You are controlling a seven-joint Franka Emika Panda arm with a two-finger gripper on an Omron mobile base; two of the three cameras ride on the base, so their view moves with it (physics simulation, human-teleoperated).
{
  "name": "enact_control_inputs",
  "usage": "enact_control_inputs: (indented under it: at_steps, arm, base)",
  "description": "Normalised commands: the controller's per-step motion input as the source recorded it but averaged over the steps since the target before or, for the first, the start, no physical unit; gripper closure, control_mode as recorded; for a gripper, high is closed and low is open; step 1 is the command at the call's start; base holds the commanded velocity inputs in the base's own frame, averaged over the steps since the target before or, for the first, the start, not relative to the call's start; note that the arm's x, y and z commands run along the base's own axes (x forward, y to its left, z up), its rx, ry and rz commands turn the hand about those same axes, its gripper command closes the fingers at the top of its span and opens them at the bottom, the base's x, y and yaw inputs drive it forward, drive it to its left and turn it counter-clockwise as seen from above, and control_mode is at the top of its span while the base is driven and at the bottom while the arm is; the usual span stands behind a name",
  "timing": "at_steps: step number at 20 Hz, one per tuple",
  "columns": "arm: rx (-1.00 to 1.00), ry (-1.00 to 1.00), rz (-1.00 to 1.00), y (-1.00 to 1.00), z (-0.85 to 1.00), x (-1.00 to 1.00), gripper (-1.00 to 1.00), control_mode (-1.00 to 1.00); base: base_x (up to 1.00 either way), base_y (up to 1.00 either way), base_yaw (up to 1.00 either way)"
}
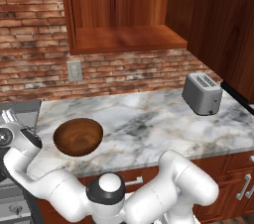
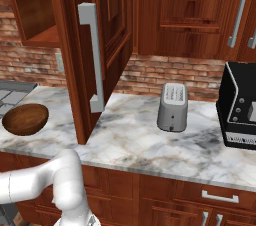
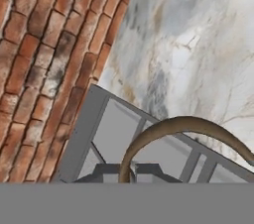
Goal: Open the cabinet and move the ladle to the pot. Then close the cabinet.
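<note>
Overhead, the cabinet [image 1: 124, 39] is standing open and bare, its door [image 2: 95, 55] swinging wide. Beneath the gripper (cropped, grip unreadable), the ladle [image 3: 168, 131] is arching over stove grates [image 3: 114, 134]; its bowl is lying out of frame.

Cabinet [image 1: 126, 10] stood open against brick wall [image 1: 34, 44], interior shelf bare. Wall outlet [image 1: 75, 71] sat below its left corner. Wooden bowl [image 1: 78, 137] rested on marble counter [image 1: 149, 119], left side, near front edge. Silver toaster [image 1: 202, 93] stood at right, well apart from bowl. White arm [image 1: 149, 193] crossed bottom, reaching left past counter's left end toward stove edge [image 1: 20, 111].
</note>
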Motion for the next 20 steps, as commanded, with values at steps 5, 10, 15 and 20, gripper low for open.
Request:
enact_control_inputs:
  at_steps: [5, 10, 15, 20]
  arm:
    - [0.0, 0.02, -0.01, 0.1, -0.05, 0.0, -1.0, -1.0]
    - [0.0, 0.0, 0.0, 0.0, 0.02, 0.0, -1.0, -1.0]
    - [0.0, 0.0, 0.0, 0.0, 0.1, -0.03, -1.0, -1.0]
    - [0.02, 0.01, 0.0, 0.0, 0.34, -0.19, -1.0, -1.0]
  base:
    - [0.0, 0.0, 0.0]
    - [0.0, 0.0, 0.0]
    - [0.0, 0.0, 0.0]
    - [0.0, 0.0, 0.0]
